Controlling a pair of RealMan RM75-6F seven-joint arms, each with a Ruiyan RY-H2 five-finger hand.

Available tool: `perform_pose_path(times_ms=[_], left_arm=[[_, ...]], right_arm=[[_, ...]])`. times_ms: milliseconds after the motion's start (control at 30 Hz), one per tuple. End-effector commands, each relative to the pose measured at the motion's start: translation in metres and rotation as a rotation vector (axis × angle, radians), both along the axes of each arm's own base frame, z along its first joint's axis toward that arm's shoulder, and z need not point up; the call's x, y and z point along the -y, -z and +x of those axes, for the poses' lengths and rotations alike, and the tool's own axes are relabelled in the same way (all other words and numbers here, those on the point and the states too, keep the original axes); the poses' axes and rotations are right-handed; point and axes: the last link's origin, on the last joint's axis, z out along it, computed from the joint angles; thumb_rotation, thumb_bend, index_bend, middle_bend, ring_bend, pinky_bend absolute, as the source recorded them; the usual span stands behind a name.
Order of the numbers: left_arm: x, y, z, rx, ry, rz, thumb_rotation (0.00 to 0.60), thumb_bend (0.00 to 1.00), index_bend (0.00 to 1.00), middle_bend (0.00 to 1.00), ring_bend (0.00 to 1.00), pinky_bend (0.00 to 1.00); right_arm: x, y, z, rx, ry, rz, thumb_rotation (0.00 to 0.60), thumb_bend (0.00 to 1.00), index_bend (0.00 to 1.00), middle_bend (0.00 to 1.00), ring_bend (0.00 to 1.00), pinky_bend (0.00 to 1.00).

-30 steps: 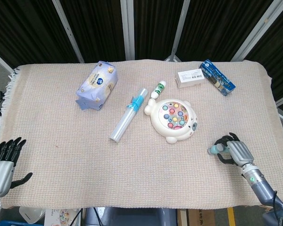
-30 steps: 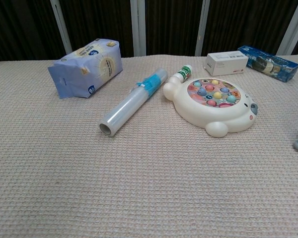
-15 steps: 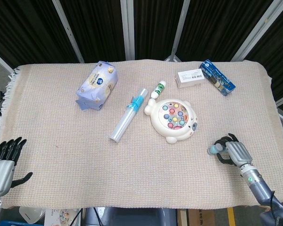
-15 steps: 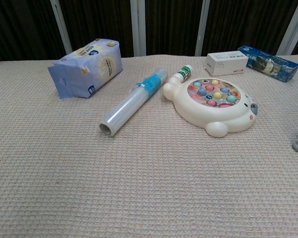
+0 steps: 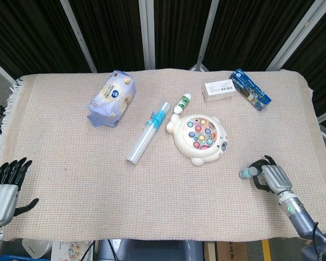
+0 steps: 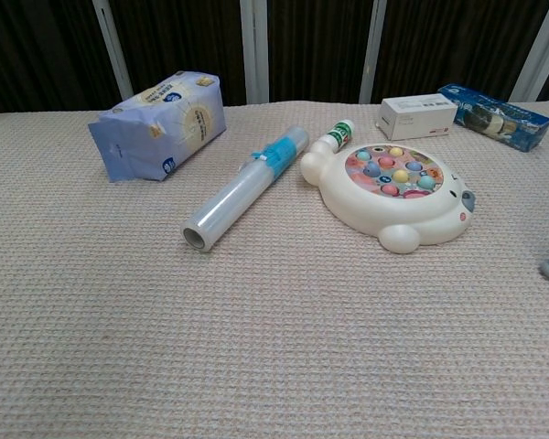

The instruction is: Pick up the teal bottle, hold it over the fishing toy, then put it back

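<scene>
Teal bottle (image 5: 245,173) lies on the tabletop (image 5: 70,163) at the right front, well apart from the fishing toy (image 5: 199,138). Right robot hand (image 5: 267,176) sits at its base end, fingers curled around it – whether they grip firmly or are letting go I can't tell. If this is the put-back, best to open the fingers slowly and pull straight back so the bottle doesn't roll. Left robot hand (image 5: 5,187) hovers above the near left edge, fingers spread, holding nothing. Versus a second ago – the right hand has slid slightly toward the front edge; the bottle hasn't shifted.
</scene>
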Motion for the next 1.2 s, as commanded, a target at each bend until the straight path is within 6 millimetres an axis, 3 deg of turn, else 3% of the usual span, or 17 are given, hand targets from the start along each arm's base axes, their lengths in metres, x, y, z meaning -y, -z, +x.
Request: perform_pose_path(times_ms=[33, 800, 1200], left_arm=[[-0.0001, -0.0002, 0.0005, -0.001, 0.001, 0.001, 0.600, 0.16, 0.00, 0.00, 0.00, 0.00], [0.0012, -0.0004, -0.0025, -0.001, -0.011, 0.004, 0.600, 0.16, 0.00, 0.00, 0.00, 0.00], [0.0018, -0.0007, -0.0027, 0.002, -0.009, 0.008, 0.600, 0.16, 0.00, 0.00, 0.00, 0.00]], right_arm=[[-0.0002, 0.0000, -0.0005, 0.002, 0.000, -0.002, 0.600, 0.65, 0.45, 0.39, 0.23, 0.06], [0.0003, 0.0047, -0.0014, 0.002, 0.001, -0.005, 0.600, 0.65, 0.56, 0.51, 0.31, 0.09], [0.0014, -0.0005, 0.0048, 0.048, -0.025, -0.054, 0.600, 0.65, 0.74, 0.64, 0.43, 0.20]])
